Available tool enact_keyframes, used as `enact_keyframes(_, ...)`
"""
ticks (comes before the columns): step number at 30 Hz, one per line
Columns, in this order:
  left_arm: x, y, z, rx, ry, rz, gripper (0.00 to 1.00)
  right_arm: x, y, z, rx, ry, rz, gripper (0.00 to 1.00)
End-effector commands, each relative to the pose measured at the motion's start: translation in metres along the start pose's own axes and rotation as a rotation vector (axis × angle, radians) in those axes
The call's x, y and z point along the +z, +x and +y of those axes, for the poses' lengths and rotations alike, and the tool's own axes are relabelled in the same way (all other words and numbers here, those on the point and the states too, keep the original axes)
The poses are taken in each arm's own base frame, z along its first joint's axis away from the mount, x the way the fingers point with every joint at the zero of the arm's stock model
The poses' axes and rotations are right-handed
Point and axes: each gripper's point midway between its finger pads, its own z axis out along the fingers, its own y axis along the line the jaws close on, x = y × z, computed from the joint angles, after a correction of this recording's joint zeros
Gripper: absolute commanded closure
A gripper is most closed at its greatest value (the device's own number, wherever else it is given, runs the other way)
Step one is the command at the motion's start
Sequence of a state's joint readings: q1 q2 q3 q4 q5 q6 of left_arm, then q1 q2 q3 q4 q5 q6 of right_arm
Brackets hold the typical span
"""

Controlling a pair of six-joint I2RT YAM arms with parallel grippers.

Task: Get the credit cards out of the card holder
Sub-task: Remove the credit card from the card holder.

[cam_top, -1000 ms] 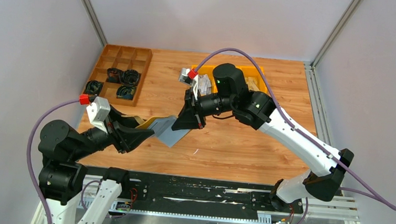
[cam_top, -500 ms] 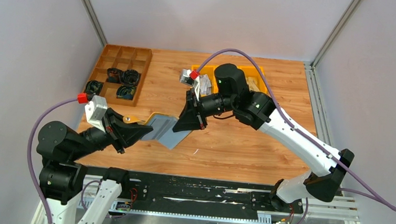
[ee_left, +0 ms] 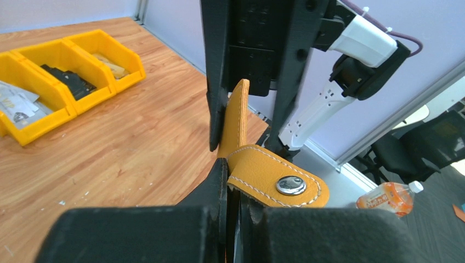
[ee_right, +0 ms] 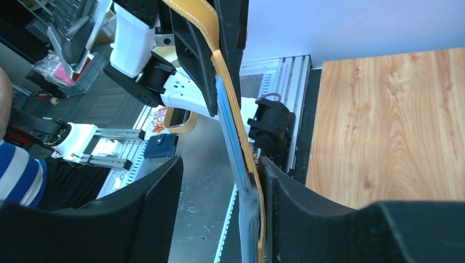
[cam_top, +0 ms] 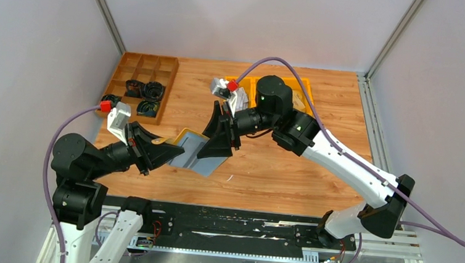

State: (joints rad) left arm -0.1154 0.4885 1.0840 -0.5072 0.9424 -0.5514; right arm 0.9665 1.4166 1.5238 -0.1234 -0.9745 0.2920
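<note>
The card holder (cam_top: 192, 153), mustard-yellow outside and grey-blue inside, hangs unfolded above the table between the two arms. My left gripper (cam_top: 159, 153) is shut on its yellow end; in the left wrist view the snap tab (ee_left: 278, 184) pokes out beside the left gripper (ee_left: 234, 187). My right gripper (cam_top: 219, 142) stands open around the other end. In the right wrist view the card holder (ee_right: 243, 167) lies edge-on against one finger (ee_right: 285, 192) of the right gripper (ee_right: 216, 170), clear of the other. The credit cards are hidden in the sleeves.
A wooden compartment tray (cam_top: 154, 64) with black coiled parts sits at the back left. Yellow bins (cam_top: 305, 87) with small parts stand at the back centre, also in the left wrist view as yellow bins (ee_left: 41, 118). The metal rail (cam_top: 242, 226) runs along the near edge.
My left gripper has shut on the card holder's yellow end. My right gripper, shut on the other end before, has opened. The right gripper rose slightly.
</note>
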Motion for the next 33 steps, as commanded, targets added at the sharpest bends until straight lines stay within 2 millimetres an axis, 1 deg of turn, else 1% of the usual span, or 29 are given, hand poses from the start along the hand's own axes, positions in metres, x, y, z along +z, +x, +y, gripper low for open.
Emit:
enact_keyframes(1, 0.002, -0.002, -0.006, -0.029, 0.032, 0.005, 1.0, 0.01, -0.011, 0.02, -0.021, -0.104, -0.028, 0.63)
enact_keyframes(4, 0.002, -0.002, -0.008, -0.041, 0.043, 0.008, 1.0, 0.013, -0.016, 0.02, -0.019, -0.12, -0.043, 0.95)
enact_keyframes(5, 0.002, -0.003, -0.008, -0.047, 0.044, 0.007, 1.0, 0.013, -0.015, 0.02, -0.013, -0.122, -0.042, 1.0)
enact_keyframes(7, 0.002, -0.003, -0.01, -0.055, 0.057, 0.01, 0.82, 0.012, -0.013, 0.022, -0.018, -0.134, -0.036, 1.0)
enact_keyframes(9, 0.002, -0.002, -0.014, -0.074, 0.077, 0.02, 0.61, 0.009, -0.01, 0.024, -0.031, -0.137, -0.035, 1.0)
enact_keyframes(10, 0.002, -0.001, -0.015, -0.082, 0.085, 0.026, 0.54, 0.008, -0.009, 0.026, -0.039, -0.139, -0.035, 1.0)
enact_keyframes(11, 0.002, -0.002, -0.017, -0.086, 0.094, 0.03, 0.49, 0.006, -0.008, 0.028, -0.046, -0.141, -0.035, 1.0)
enact_keyframes(13, 0.002, -0.003, -0.021, -0.096, 0.115, 0.036, 0.46, 0.003, -0.006, 0.031, -0.06, -0.145, -0.035, 1.0)
enact_keyframes(15, 0.002, -0.004, -0.024, -0.104, 0.131, 0.04, 0.49, 0.0, -0.005, 0.035, -0.067, -0.149, -0.035, 1.0)
enact_keyframes(19, 0.001, -0.012, -0.032, -0.086, 0.146, 0.028, 0.62, -0.003, -0.002, 0.037, -0.069, -0.155, -0.031, 1.0)
enact_keyframes(22, -0.001, -0.013, -0.036, -0.069, 0.155, 0.031, 0.75, -0.005, -0.005, 0.04, -0.078, -0.158, -0.038, 1.0)
enact_keyframes(24, -0.002, -0.01, -0.037, -0.074, 0.161, 0.044, 0.77, -0.006, -0.006, 0.043, -0.087, -0.164, -0.042, 1.0)
enact_keyframes(29, -0.004, -0.008, -0.039, -0.054, 0.161, 0.044, 0.77, -0.007, -0.009, 0.046, -0.095, -0.17, -0.049, 1.0)
enact_keyframes(33, -0.003, -0.008, -0.033, -0.054, 0.136, 0.034, 0.85, -0.006, -0.013, 0.048, -0.099, -0.188, -0.057, 1.0)
